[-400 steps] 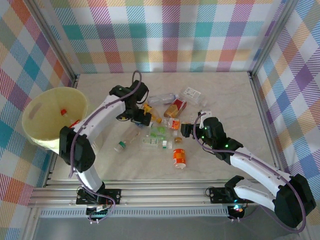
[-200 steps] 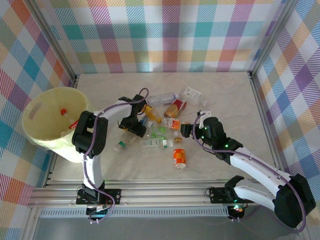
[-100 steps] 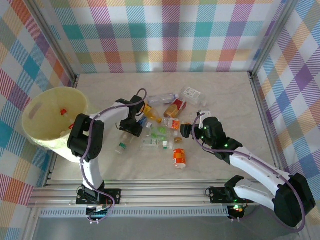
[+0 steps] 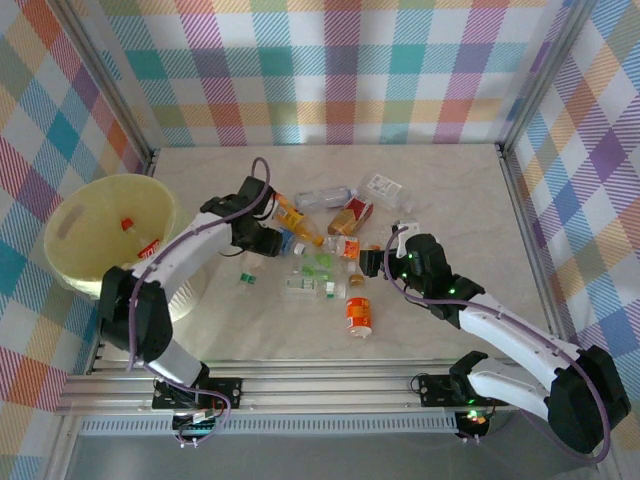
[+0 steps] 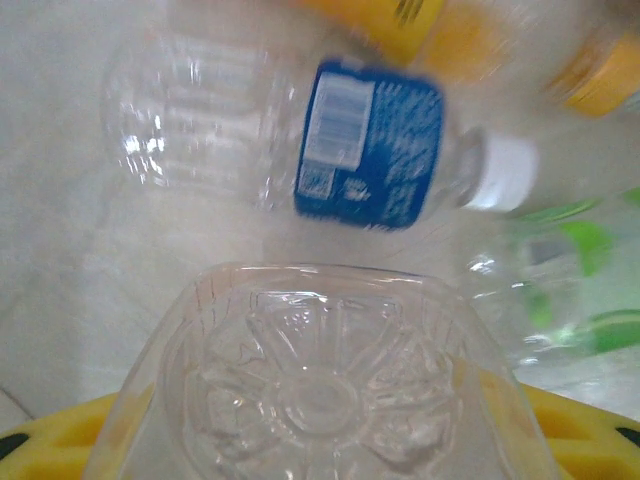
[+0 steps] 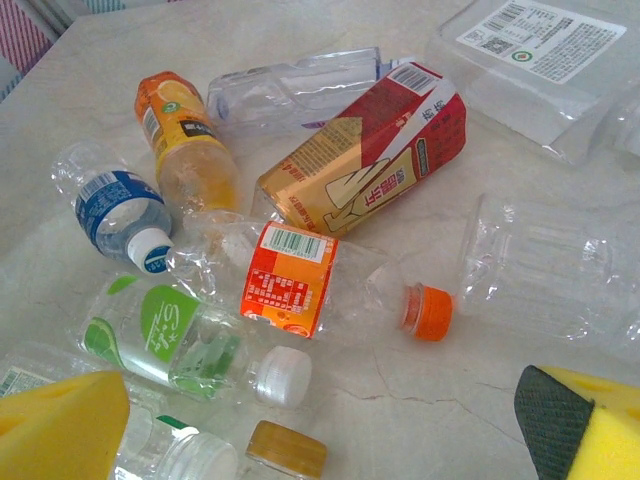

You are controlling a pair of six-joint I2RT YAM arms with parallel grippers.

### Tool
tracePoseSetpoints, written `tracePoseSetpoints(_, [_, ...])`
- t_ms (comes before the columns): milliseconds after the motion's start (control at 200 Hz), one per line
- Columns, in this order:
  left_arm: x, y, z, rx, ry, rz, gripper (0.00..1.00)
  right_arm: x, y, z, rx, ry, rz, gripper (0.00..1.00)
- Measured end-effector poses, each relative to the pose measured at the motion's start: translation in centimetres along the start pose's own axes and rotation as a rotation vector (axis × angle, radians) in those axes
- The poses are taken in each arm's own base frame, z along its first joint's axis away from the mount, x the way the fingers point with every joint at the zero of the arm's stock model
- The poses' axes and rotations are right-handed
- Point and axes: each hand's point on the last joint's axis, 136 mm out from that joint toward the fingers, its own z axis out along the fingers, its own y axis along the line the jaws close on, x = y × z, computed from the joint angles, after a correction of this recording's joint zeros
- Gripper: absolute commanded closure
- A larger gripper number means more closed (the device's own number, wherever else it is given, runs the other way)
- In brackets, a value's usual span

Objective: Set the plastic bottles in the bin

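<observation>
My left gripper (image 4: 258, 243) is shut on a clear bottle (image 5: 320, 395) whose ribbed base faces the wrist camera between the yellow fingers (image 5: 590, 432). Its green cap end (image 4: 246, 278) hangs above the table. Just beyond it lies a blue-label bottle (image 5: 370, 145). The bin (image 4: 62, 215) stands at the far left with a red-capped bottle (image 4: 127, 224) inside. My right gripper (image 6: 320, 440) is open, low over an orange-label bottle (image 6: 295, 280) and a green-label bottle (image 6: 160, 335). An orange bottle (image 4: 358, 315) lies alone nearer the front.
More of the pile: an orange juice bottle (image 6: 185, 135), a red and brown carton-shaped bottle (image 6: 365, 165), clear bottles (image 6: 290, 90) (image 6: 540, 270) and a clear pack with a white label (image 6: 530, 50). Metal posts and checked walls ring the table (image 4: 450, 190).
My left gripper has shut on the clear green-capped bottle and lifted it off the table. The right arm has not moved.
</observation>
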Motion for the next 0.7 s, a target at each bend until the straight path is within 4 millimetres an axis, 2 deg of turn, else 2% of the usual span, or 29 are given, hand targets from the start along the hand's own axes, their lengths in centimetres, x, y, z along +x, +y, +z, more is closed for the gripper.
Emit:
tracePoseSetpoints(405, [-6.0, -0.9, -10.5, 0.134, -0.413, -0.142, 0.57, -0.3, 0.5, 0.0, -0.029, -0.012, -0.034, 0.0])
tracePoseSetpoints(700, [-9.4, 0.2, -18.6, 0.149, -0.634, -0.262, 0.57, -0.9, 1.0, 0.0, -0.051, -0.036, -0.051, 0.0])
